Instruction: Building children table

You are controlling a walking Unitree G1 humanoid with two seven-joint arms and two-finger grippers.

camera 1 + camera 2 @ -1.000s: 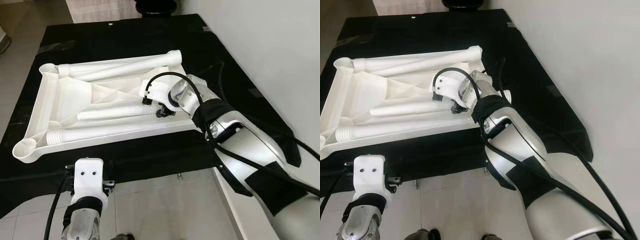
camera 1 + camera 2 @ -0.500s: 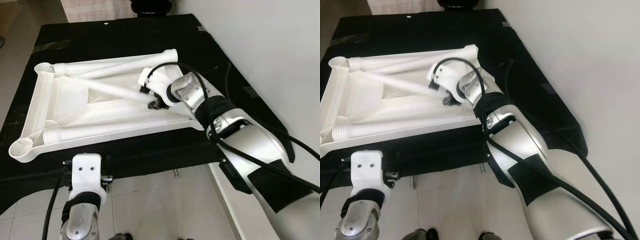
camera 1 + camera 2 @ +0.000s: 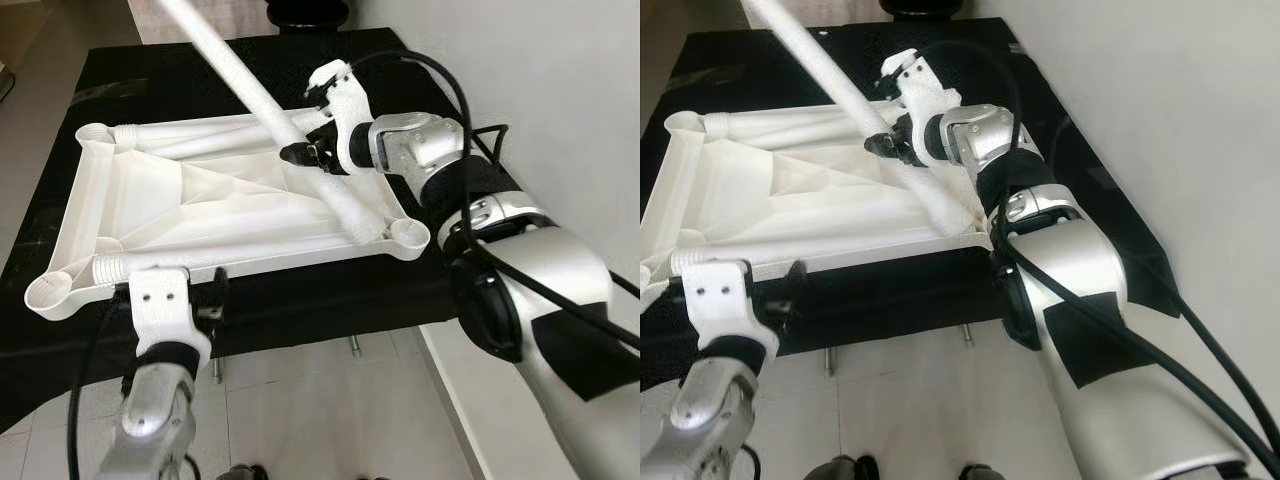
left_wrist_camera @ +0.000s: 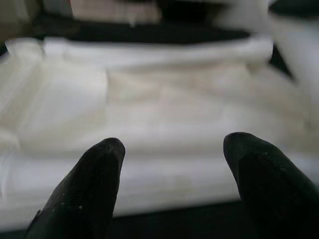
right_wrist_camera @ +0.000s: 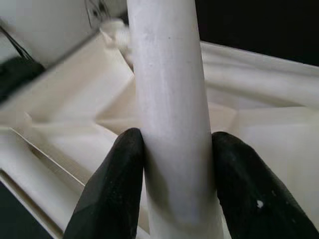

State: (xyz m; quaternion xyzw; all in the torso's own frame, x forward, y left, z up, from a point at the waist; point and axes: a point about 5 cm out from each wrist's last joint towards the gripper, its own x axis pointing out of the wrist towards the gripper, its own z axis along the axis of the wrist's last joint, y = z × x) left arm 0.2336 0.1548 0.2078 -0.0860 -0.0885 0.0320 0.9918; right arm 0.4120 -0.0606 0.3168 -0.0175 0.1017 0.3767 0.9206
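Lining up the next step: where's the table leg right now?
The right gripper holds the table leg slanted above the upturned tabletop, its lower end near the corner socket on the robot's right.

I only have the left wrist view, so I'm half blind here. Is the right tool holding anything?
Observer: Yes, the right tool is shut on a white table leg.
Operator: How does that leg lie?
Observer: Tilted, with its lower end near the corner socket of the upturned tabletop and its upper end out of frame.
Operator: Where's my left tool?
Observer: The left tool is open, above the near edge of the black table.
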